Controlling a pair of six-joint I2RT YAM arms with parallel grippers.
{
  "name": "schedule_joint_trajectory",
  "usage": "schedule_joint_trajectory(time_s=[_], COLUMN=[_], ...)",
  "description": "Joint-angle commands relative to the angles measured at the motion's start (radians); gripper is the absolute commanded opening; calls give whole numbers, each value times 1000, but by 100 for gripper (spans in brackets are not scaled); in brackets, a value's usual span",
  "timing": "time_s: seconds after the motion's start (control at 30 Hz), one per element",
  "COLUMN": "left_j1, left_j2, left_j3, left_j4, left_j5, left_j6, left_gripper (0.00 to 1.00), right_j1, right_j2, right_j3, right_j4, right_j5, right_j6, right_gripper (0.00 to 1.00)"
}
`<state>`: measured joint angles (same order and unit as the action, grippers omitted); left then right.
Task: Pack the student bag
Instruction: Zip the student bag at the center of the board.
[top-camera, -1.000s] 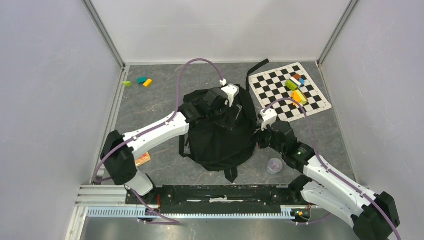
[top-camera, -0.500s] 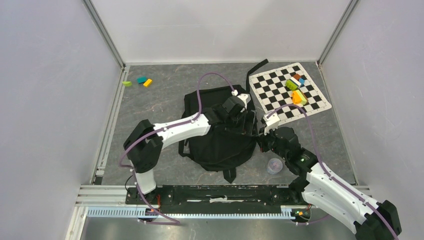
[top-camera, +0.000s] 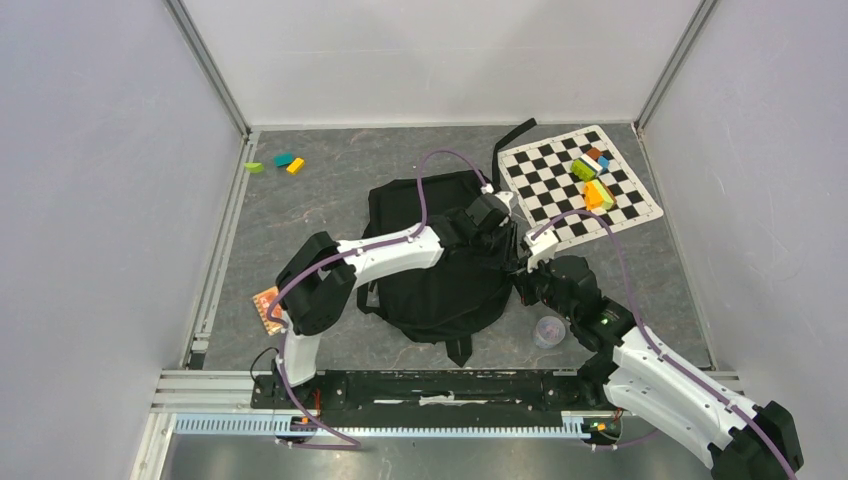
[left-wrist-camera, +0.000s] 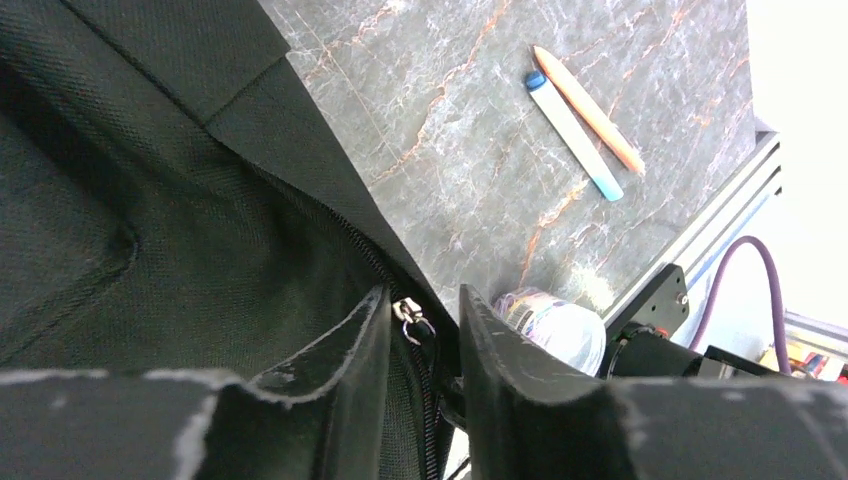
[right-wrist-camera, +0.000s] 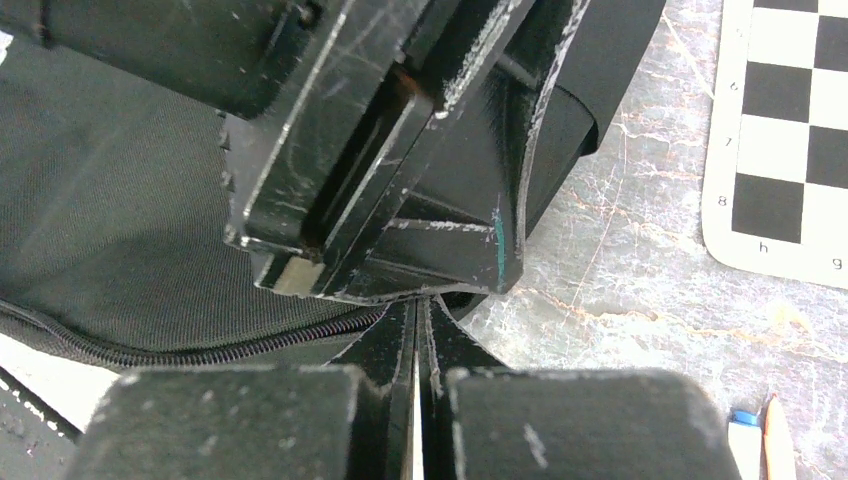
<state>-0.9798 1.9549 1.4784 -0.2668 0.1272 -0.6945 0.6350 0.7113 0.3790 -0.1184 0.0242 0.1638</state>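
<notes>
1. The large black soft fabric student bag (top-camera: 440, 290) is laid flat in the middle of the grey marble-patterned counter (top-camera: 320, 200), just beside the black-and-white checkered mat (top-camera: 545, 175).
2. The left hand (left-wrist-camera: 420, 300) is closing at the bag's right edge, fingers parted, with the small silver metal zipper pull (left-wrist-camera: 411, 322) sat in the gap.
3. The right hand (right-wrist-camera: 419, 315) is clenched just beside it, with only a sliver showing between the fingers. Whether fabric is caught can't be told.
4. A small clear plastic cup (top-camera: 549, 330) is seen near that edge.

Light: bright, even, cast from overhead
Shadows: soft, faint
Glare: whiteout, left-wrist view's right edge
Bag (top-camera: 440, 290): detail lost in black
</notes>
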Motion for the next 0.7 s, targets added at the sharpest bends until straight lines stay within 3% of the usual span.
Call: schedule_joint_trajectory(time_s=[0.0, 0.07, 0.13, 0.67], left_j1=[-16, -15, -16, 11], left_j2=[25, 21, 17, -6], left_j3=[45, 45, 47, 110], left_j4=[12, 42, 78, 198], left_j5=[44, 43, 42, -47], left_j6=[-30, -42, -48, -7], left_gripper=[26, 10, 2, 2], right_j1=[6, 6, 7, 78], right_j2=[-9, -11, -16, -50], right_j3=[14, 16, 16, -9], right_j4=[56, 56, 59, 84], right_j5=[-15, -14, -21, -74], right_j6=[-5, 13, 38, 151], right_gripper=[0, 0, 0, 0])
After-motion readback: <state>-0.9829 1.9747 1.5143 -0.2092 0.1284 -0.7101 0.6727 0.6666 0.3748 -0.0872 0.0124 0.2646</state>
